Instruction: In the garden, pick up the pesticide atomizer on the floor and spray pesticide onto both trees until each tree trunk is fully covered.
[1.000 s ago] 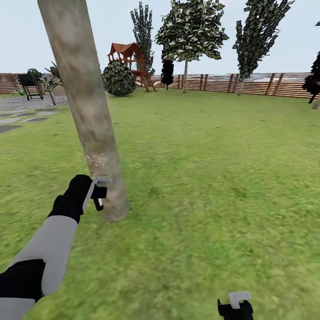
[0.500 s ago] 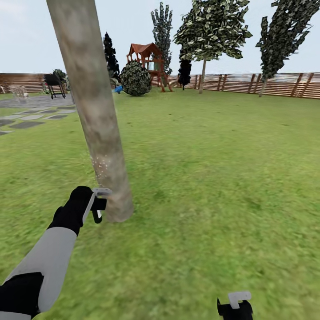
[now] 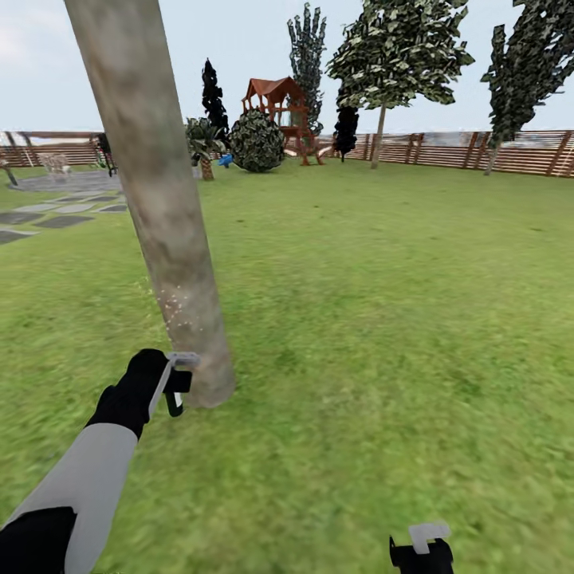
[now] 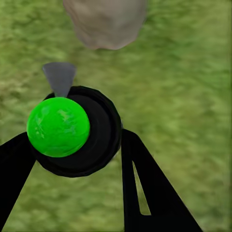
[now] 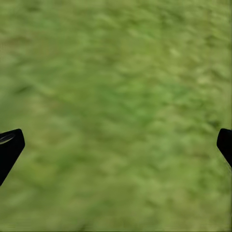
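Observation:
A thick mottled grey-brown tree trunk (image 3: 159, 207) rises at the left of the head view, and fine white spray specks dot its lower part. My left gripper (image 3: 169, 376) hangs right beside the trunk's base and is shut on the pesticide atomizer (image 3: 180, 383). In the left wrist view the atomizer (image 4: 77, 130) is a black round body with a bright green ball and a grey nozzle, held between the black fingers (image 4: 145, 188), with the trunk base (image 4: 106, 21) just beyond it. My right gripper (image 3: 422, 548) is low over the grass, open (image 5: 116, 145) and holding nothing. A second bare-trunked tree (image 3: 379, 131) stands far back.
Open lawn (image 3: 383, 303) spreads to the right and ahead. A brown slatted fence (image 3: 478, 151) rings the back. A round bush (image 3: 257, 142), a red-roofed play frame (image 3: 279, 104), dark narrow trees and a small palm (image 3: 203, 143) stand far off. Grey paving slabs (image 3: 48, 215) lie at the left.
The whole view has swung, so the background slid right and the trunk sits lower and closer. My left gripper stays at the trunk's base with the atomizer; spray specks still show.

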